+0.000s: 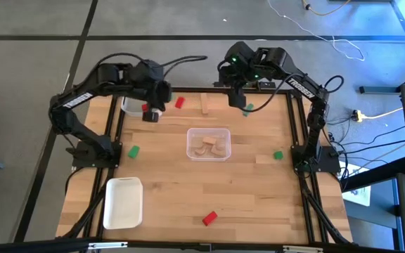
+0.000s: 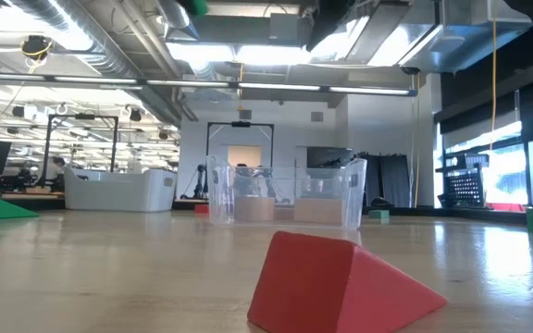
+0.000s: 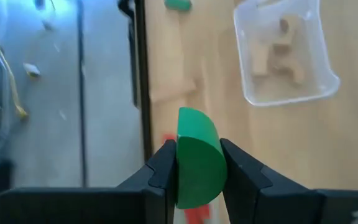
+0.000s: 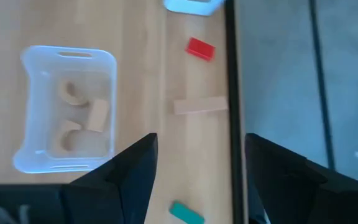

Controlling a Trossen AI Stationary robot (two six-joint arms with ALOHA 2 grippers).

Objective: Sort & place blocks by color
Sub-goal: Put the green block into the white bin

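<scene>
L gripper (image 3: 197,177) hangs over the worktop's (image 1: 188,190) far-left corner by a white tray (image 1: 131,105), fingers (image 3: 160,171) clamped on a green half-round block (image 3: 196,155), its flat side against one pad, curved edge against the other. R gripper (image 4: 197,168) hovers at the far edge w/ fingers wide, nothing between; a plain light-wood bar (image 4: 200,106) lies below, long axis perpendicular to that edge. Clear tray (image 1: 208,143) mid-worktop holds light-wood pieces; red wedge (image 1: 209,218) sits near the front edge.

Overhead, table-level, two wrist views
</scene>
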